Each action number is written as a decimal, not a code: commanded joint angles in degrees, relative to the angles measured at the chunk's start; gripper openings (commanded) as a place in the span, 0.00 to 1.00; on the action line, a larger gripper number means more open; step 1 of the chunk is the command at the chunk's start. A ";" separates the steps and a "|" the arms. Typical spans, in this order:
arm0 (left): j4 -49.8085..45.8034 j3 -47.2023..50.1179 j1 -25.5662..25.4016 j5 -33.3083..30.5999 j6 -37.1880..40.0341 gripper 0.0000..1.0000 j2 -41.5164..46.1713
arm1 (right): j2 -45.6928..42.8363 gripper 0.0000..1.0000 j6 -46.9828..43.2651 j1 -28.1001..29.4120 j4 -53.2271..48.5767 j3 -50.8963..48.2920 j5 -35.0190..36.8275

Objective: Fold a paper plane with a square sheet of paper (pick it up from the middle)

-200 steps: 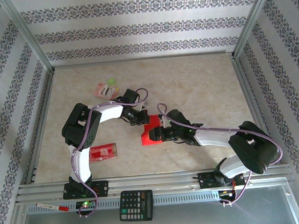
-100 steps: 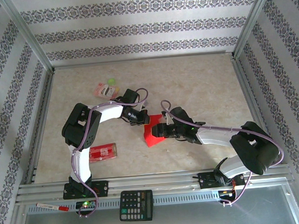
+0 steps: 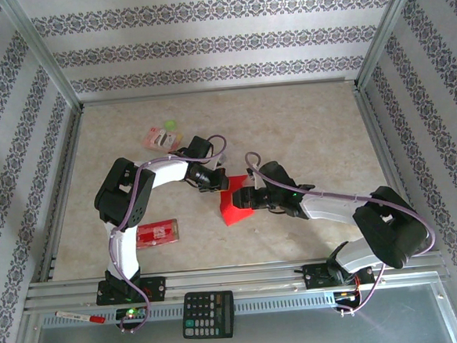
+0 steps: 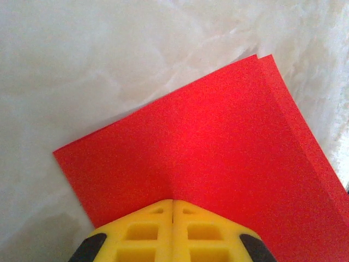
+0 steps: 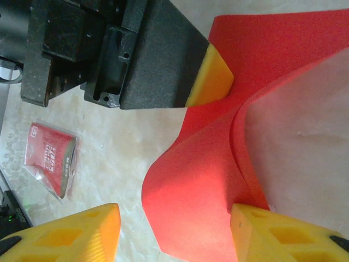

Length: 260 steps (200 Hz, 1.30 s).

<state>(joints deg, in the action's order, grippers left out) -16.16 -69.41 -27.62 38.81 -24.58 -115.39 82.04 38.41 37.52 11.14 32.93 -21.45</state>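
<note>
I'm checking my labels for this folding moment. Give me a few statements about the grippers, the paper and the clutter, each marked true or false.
1. The left gripper is shut, pinching the square sheet of paper. True.
2. The right gripper is shut. False: its fingers are spread, with paper between them.
3. The sheet lies flat in one layer. False: it is doubled over and bulges upward.
4. A red packet lies by the left arm. True.
5. The calculator rests on the paper. False: it sits at the near metal edge, between the arm bases.

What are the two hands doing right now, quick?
Left hand: closed, pinching the folded red paper.
Right hand: open, straddling the paper's curled edge without gripping it.
</note>
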 commanded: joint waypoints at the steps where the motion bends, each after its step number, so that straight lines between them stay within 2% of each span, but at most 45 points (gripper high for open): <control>1: -4.27 -0.07 0.62 -2.10 1.43 0.00 -1.94 | 1.43 0.56 -3.10 -1.00 -1.29 2.34 1.44; 88: -4.49 -0.25 0.56 -2.07 1.57 0.00 -2.04 | 2.29 0.56 -6.13 -3.05 -2.08 4.66 -2.30; 176: -4.75 -0.42 0.58 -2.01 1.57 0.00 -2.00 | 1.23 0.51 -0.74 -2.98 1.25 1.14 -5.27; 214: -4.75 -0.38 0.63 -1.96 1.55 0.00 -2.03 | -0.74 0.49 1.46 -2.87 -0.26 -0.69 -4.29; 260: -4.84 -0.48 0.63 -1.94 1.52 0.00 -2.06 | -5.05 0.53 0.15 -2.80 -11.70 -0.31 2.95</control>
<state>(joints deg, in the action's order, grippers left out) -16.67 -69.67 -27.62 38.81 -24.38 -115.42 80.07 38.85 34.72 5.23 32.75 -22.39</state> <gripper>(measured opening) 0.050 0.523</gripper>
